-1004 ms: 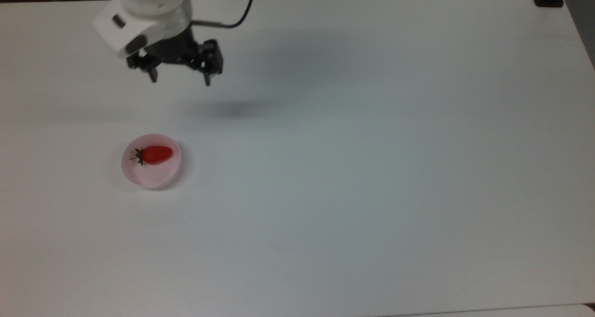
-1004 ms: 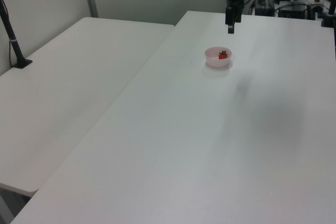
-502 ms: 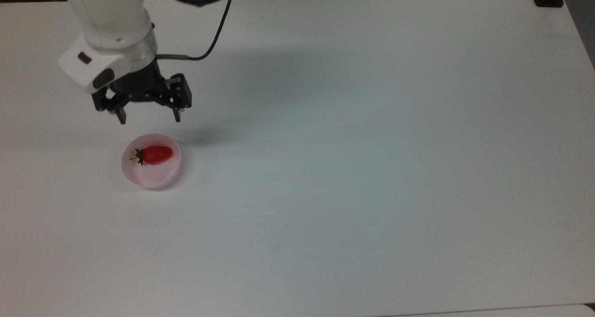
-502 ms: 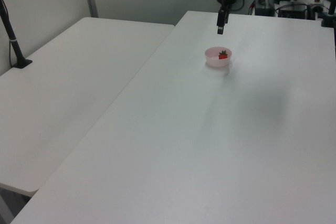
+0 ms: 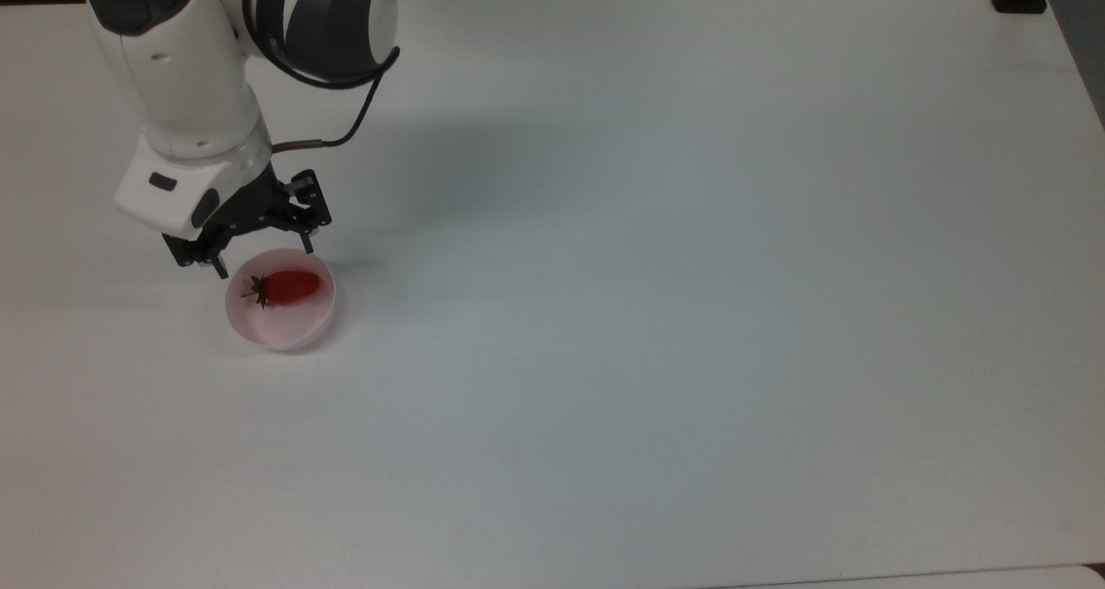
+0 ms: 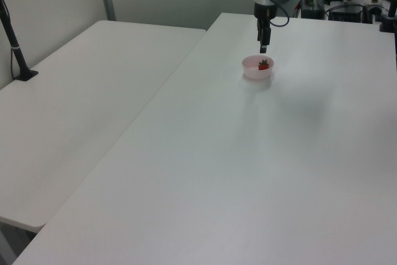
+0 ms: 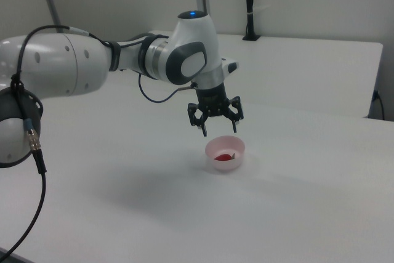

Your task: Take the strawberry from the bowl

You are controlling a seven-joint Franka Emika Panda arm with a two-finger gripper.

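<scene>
While the claw [image 5: 265, 259] hangs wide open and empty, the strawberry [image 5: 288, 288] lies on its side in the bowl [image 5: 285, 333] just below it, leaving room for the spread fingers to straddle it

Strawberry [image 7: 225, 157] — half behind bowl [image 7: 240, 146] wall

My gripper [image 5: 266, 259] looks like matt black plastic below a glossy white arm shell [image 5: 181, 79]. The strawberry [image 5: 290, 287] is glossy red. The bowl [image 5: 280, 330] is smooth, pale pink, translucent plastic. The table [image 5: 691, 313] is smooth matt white.
</scene>
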